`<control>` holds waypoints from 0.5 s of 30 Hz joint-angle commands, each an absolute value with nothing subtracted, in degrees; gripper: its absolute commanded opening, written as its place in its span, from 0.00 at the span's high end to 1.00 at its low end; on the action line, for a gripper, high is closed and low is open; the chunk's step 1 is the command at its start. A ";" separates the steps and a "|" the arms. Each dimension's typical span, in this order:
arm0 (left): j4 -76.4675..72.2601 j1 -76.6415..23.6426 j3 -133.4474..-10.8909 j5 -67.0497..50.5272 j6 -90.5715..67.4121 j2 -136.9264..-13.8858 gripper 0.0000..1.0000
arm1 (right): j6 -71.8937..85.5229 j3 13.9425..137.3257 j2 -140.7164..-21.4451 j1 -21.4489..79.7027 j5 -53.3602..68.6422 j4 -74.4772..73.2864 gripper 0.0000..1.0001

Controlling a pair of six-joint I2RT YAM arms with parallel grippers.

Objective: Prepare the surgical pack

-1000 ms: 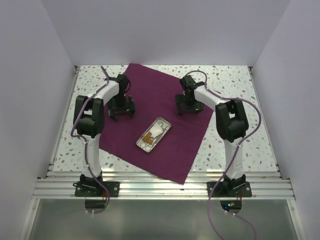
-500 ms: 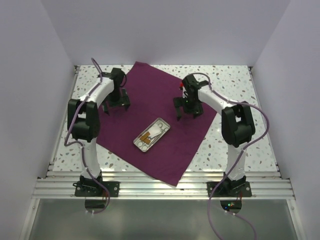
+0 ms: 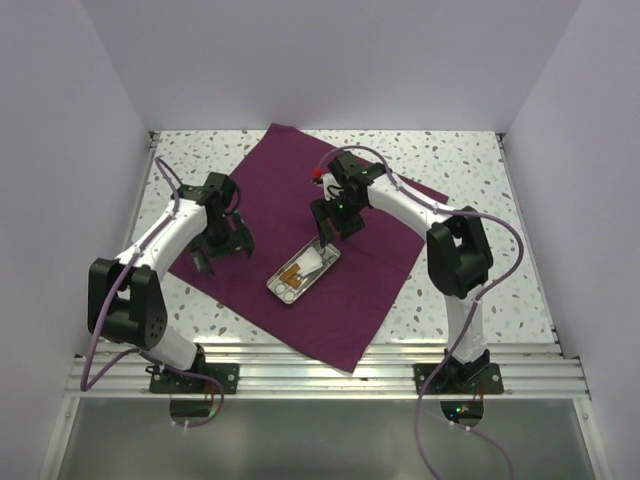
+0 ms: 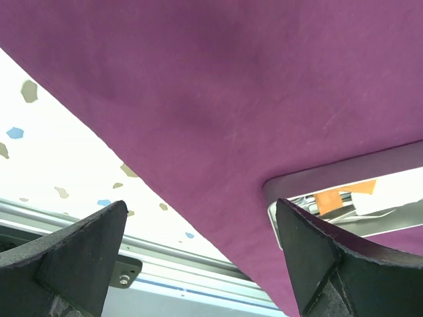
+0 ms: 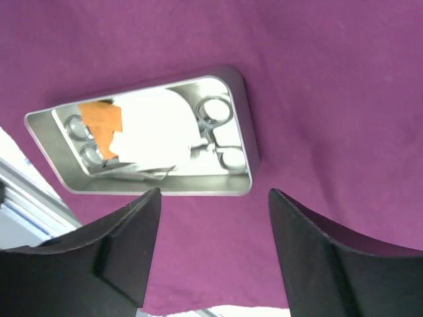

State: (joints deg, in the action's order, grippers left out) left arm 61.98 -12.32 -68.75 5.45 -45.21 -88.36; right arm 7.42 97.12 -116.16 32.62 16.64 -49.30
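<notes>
The surgical pack's plum-purple cloth [image 3: 300, 190] lies spread flat as a large square, turned corner-on. A small silver tray [image 3: 335, 256] rests near its middle. The tray [image 5: 246, 125] holds ring-handled metal instruments [image 5: 215, 112], a white pad [image 5: 155, 129] and an orange tag [image 5: 99, 119]. My left gripper [image 3: 222, 247] hovers open over the cloth's left edge [image 4: 218, 99], with the tray's wall [image 4: 330, 173] just to its right. My right gripper [image 3: 335, 222] hangs open right behind the tray; only cloth [image 5: 317, 79] shows between its fingers [image 5: 330, 257].
The cloth lies on a white speckled tabletop [image 3: 470, 290], which also shows to the left in the left wrist view [image 4: 59, 139]. An aluminium rail [image 3: 320, 378] runs along the near edge. Plain walls [image 3: 60, 150] close in the left, right and back.
My left arm has swung down and left, carrying its gripper to the cloth's left edge. My right gripper has moved left to just behind the tray, its fingers somewhat closer together.
</notes>
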 commanded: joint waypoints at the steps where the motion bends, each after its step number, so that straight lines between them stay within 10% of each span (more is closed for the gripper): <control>1: 61.78 -13.27 -67.76 3.60 -47.99 -85.26 0.02 | 5.89 100.63 -119.00 32.26 17.05 -49.31 0.33; 15: 63.72 -13.36 -68.99 2.29 -48.60 -80.07 0.02 | 7.64 100.11 -123.05 34.01 14.15 -48.34 0.51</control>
